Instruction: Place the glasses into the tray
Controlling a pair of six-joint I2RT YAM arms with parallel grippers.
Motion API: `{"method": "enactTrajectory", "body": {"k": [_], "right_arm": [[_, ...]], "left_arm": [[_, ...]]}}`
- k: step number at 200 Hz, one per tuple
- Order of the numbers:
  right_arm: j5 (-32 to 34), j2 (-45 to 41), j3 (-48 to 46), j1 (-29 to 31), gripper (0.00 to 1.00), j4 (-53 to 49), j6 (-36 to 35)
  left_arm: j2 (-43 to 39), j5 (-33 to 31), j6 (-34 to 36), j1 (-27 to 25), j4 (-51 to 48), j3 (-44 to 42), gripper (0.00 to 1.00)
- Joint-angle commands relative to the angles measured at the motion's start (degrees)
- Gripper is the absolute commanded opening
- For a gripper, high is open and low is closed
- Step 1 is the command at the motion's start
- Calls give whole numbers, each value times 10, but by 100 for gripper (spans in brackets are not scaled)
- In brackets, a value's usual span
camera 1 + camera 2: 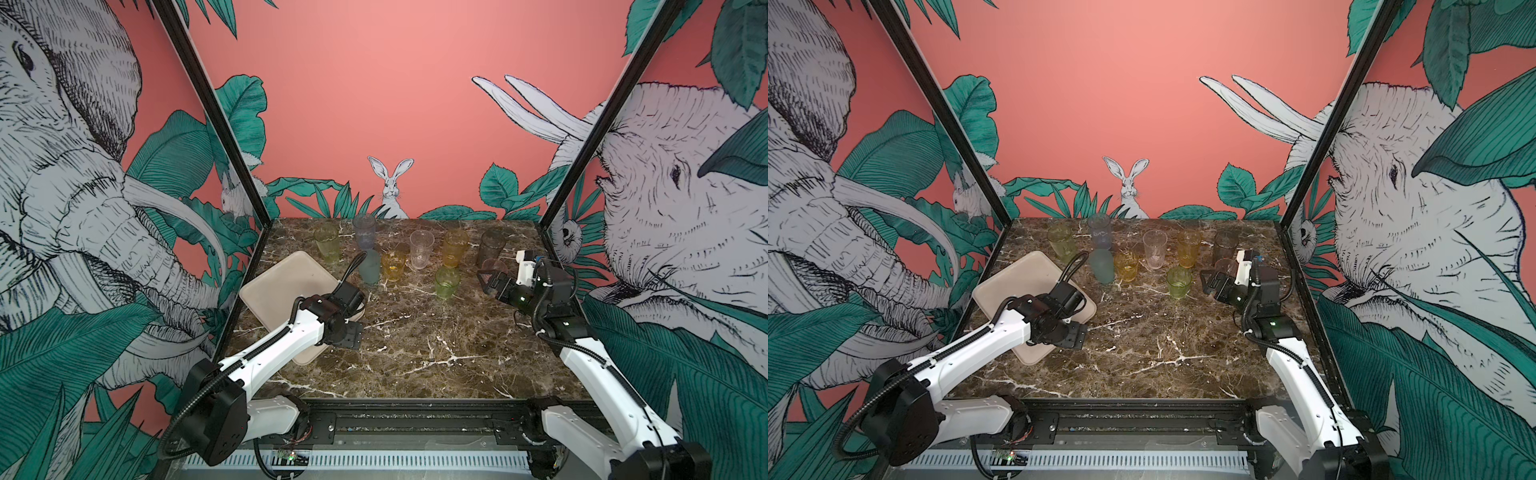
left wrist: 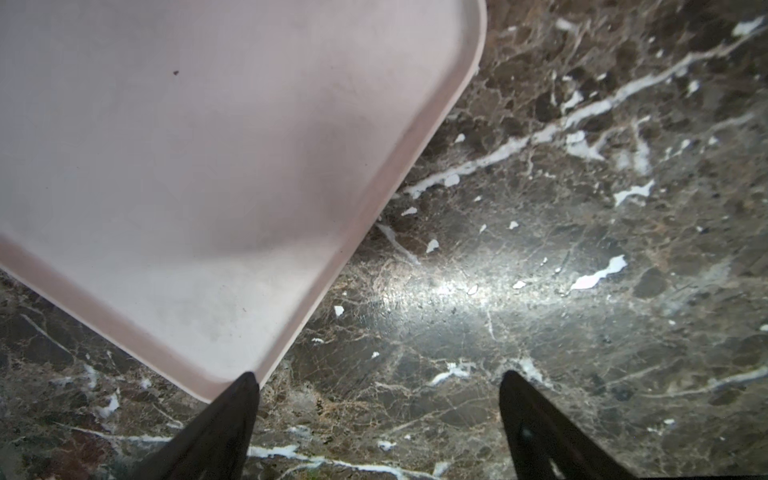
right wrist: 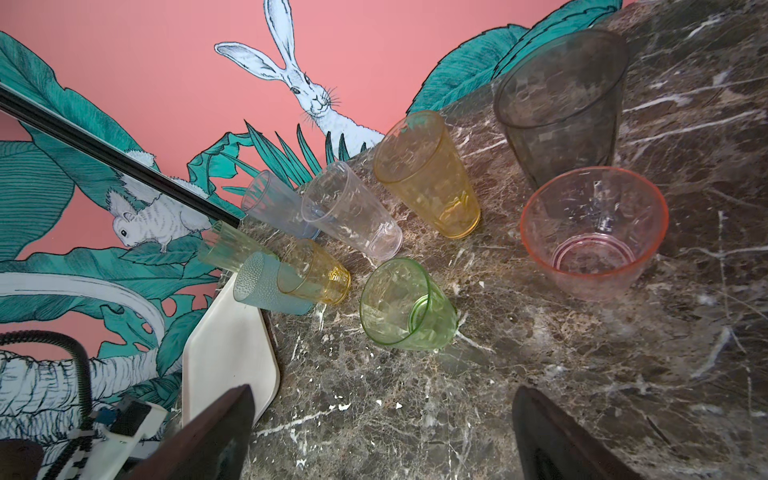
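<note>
**Tray bare, glasses crowded**

All nine glasses stand on the far marble, and the tray at left holds none. Your left gripper and right gripper are both spread and empty. Reach in wide and you'll likely topple neighbours. Only the right wrist view shows the pink tumbler whole.

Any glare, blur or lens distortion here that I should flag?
Left wrist view: bright glare patch on the dark marble tabletop, soft shadow across the flat cream-beige tray. Right wrist view: wide-angle distortion fans the translucent tinted tumblers outward. In both top views: tumblers faint against the marble.
</note>
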Motion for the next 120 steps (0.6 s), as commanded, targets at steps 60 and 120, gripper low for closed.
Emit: {"method": "enactTrajectory", "body": {"k": [60,120], "right_arm": [[-18,1,3,13,99,57,26],[-17,3,-2,20,99,60,28]], "left_arm": [[54,-40,-43,-11,62,-49,85],[76,-8,-18,50,105,-65,76]]}}
